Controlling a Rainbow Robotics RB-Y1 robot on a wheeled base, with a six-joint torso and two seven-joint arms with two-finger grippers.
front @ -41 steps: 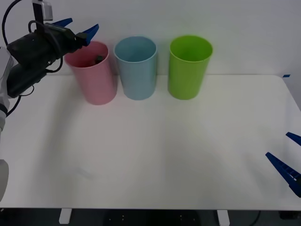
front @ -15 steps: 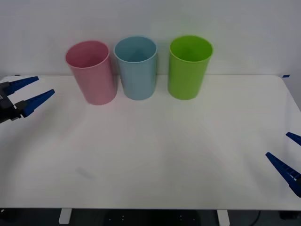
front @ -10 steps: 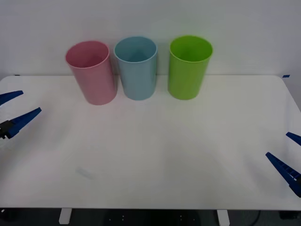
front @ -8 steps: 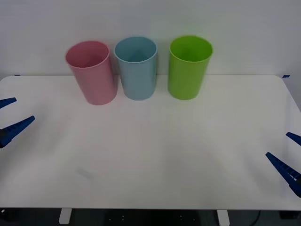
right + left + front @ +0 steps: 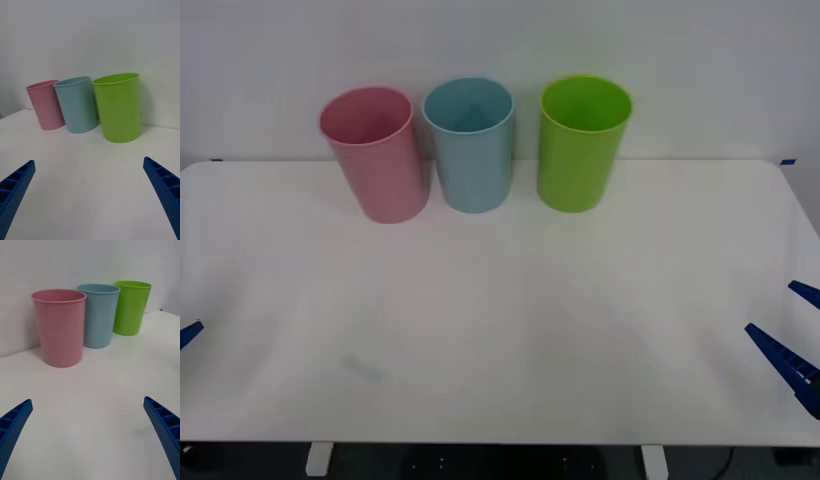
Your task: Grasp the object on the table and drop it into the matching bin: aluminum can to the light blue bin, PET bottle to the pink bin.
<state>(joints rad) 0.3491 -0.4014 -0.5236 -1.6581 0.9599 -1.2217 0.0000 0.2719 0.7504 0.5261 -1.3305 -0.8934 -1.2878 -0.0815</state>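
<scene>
The pink bin is a tall, smooth-sided plastic cup, slightly tapered toward its base. It stands upright, long axis vertical, mouth facing up, near the far edge of the table toward the far-left corner. What lies inside it cannot be seen from the front view or from either wrist view; the inner wall that shows is plain pink.

The light blue bin has the same form and size. It stands upright just beside the pink bin, on the side toward the table's centre, with a narrow gap between them. The part of its interior that shows is bare.

A green bin stands upright next in the row, near the light blue bin, along the same far edge. Its visible inner wall is also bare.

The left gripper sits at the table's left edge near the near-left corner, one blue fingertip showing there. In the left wrist view its fingers are spread wide and hold nothing.

The right gripper sits at the table's right edge near the near-right corner. Its ribbed blue fingers are likewise spread wide and hold nothing.
</scene>
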